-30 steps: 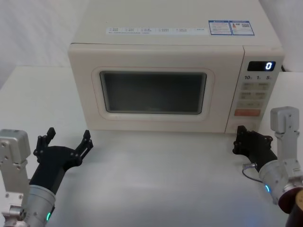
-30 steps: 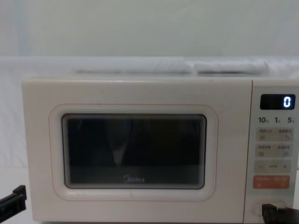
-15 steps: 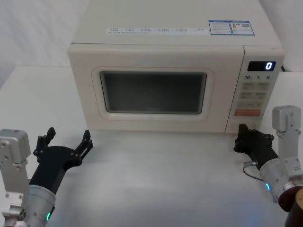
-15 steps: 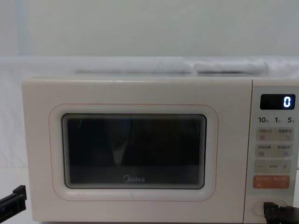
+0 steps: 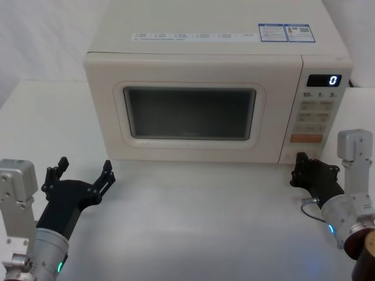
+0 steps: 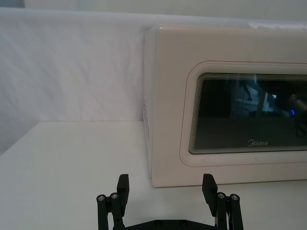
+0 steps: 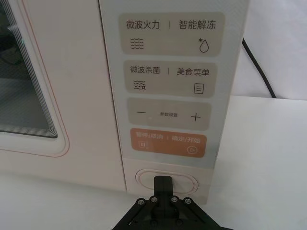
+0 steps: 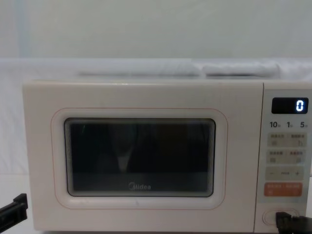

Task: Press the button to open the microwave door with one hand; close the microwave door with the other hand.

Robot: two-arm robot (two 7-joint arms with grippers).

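Button (image 7: 166, 181): stiff, sprung; press its centre. Right gripper (image 7: 162, 184) closed, tip at it. Door (image 5: 187, 114) shut. Left gripper (image 5: 82, 175) open, near left.

White worktop (image 5: 193, 222) under the oven. Control panel (image 7: 168, 91): lit display (image 5: 323, 81) reads "0"; beige keys with grey print (image 7: 169, 35); orange rectangular key (image 7: 167, 142). Two blue-and-white labels (image 5: 286, 33) on the top casing, text illegible. Dark cable (image 7: 256, 64), probably the power lead, behind the right side.
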